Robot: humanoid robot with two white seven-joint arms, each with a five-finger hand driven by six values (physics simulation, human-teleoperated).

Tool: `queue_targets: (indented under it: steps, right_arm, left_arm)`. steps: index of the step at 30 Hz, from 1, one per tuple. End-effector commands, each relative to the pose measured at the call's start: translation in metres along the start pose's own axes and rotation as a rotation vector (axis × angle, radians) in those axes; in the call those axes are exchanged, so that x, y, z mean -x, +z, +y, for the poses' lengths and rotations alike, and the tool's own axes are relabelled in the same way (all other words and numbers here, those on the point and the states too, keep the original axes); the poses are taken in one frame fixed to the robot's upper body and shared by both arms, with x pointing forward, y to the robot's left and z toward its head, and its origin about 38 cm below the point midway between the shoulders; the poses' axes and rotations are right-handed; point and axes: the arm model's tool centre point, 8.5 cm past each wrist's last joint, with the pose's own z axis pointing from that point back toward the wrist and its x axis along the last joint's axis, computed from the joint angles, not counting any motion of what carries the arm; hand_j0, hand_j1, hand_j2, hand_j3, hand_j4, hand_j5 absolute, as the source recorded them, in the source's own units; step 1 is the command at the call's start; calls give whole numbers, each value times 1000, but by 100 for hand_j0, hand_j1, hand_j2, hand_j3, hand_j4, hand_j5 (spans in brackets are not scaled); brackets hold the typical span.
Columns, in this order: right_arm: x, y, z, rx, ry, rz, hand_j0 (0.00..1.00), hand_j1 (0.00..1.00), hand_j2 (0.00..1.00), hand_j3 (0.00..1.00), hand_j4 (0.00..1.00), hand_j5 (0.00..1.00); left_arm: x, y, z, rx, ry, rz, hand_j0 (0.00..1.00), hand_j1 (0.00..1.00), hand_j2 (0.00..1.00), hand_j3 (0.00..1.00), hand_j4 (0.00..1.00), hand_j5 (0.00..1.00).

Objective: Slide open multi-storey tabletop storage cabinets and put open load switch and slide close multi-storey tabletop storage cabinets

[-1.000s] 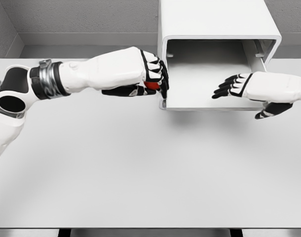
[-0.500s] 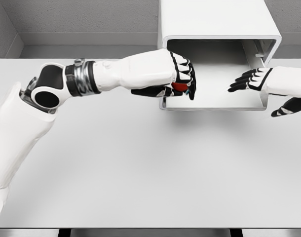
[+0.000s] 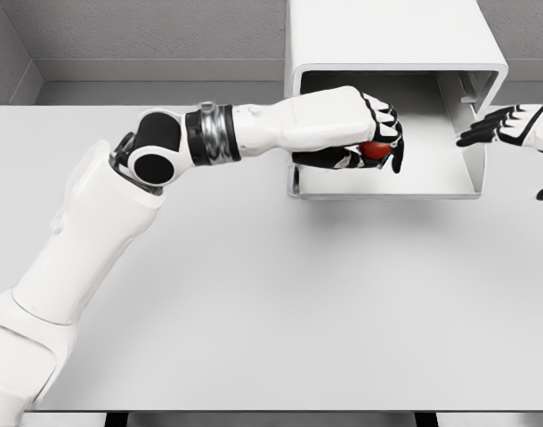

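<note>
The left hand (image 3: 365, 133) was seen stretched out from the lower left across the table (image 3: 254, 302), its fingers curled around a small red object, the load switch (image 3: 375, 149), which was gripped between the thumb below and the black-tipped fingers above. The hand and the switch were held over the pulled-out drawer (image 3: 432, 182) of the white storage cabinet (image 3: 387, 36), above the drawer's floor; whether the switch touched the floor could not be told. The drawer was drawn forward from the cabinet body, its low front lip lying on the near side and its inner space shown pale and open. The cabinet was set at the far edge of the table, against the grey wall (image 3: 147, 31).

The right hand (image 3: 512, 126) was seen at the right edge of the picture, with its fingertips reaching over the drawer's right wall, its fingers spread loosely toward the left and nothing held in them.
</note>
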Motion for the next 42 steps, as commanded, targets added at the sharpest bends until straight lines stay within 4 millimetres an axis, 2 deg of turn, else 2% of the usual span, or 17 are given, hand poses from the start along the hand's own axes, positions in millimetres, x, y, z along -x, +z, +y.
queue_targets:
  steps: [1, 8, 12, 14, 19, 21, 25, 27, 36, 42]
  right_arm:
    - [2, 5, -2, 9, -13, 9, 100, 100, 100, 100, 100, 100]
    - [1, 4, -1, 3, -11, 5, 100, 100, 100, 100, 100, 100]
    - [1, 4, -1, -1, -12, 6, 100, 100, 100, 100, 100, 100]
    - [2, 5, -1, 2, -14, 10, 100, 100, 100, 100, 100, 100]
    - [9, 14, -2, 4, -20, 42, 100, 100, 100, 100, 100, 100]
    - [11, 18, -4, 6, -20, 56, 100, 100, 100, 100, 100, 100]
    - [17, 22, -3, 8, -30, 76, 100, 100, 100, 100, 100, 100]
    - [17, 22, -3, 7, -28, 76, 100, 100, 100, 100, 100, 100]
    - [17, 22, -2, 3, -28, 76, 100, 100, 100, 100, 100, 100]
    - [17, 22, -2, 3, -28, 76, 100, 100, 100, 100, 100, 100]
  left_arm:
    - [9, -6, -12, 17, 35, 23, 46, 46, 46, 46, 46, 46]
    - [11, -21, -13, 15, 50, 16, 47, 47, 47, 47, 47, 47]
    - [18, -28, -14, 23, 64, 31, 47, 47, 47, 47, 47, 47]
    - [26, -29, -21, 34, 87, 52, 47, 47, 47, 47, 47, 47]
    - [32, -32, -17, 49, 74, 70, 48, 48, 48, 48, 48, 48]
    - [31, -32, -14, 47, 67, 69, 52, 52, 52, 52, 52, 52]
    - [32, -33, -11, 50, 54, 75, 81, 81, 81, 81, 81, 81]
    - [32, -33, -10, 50, 52, 75, 86, 86, 86, 86, 86, 86]
    - [32, -32, -8, 52, 46, 75, 83, 83, 83, 83, 83, 83]
    - [33, -27, -7, 44, 48, 76, 94, 94, 94, 94, 94, 94]
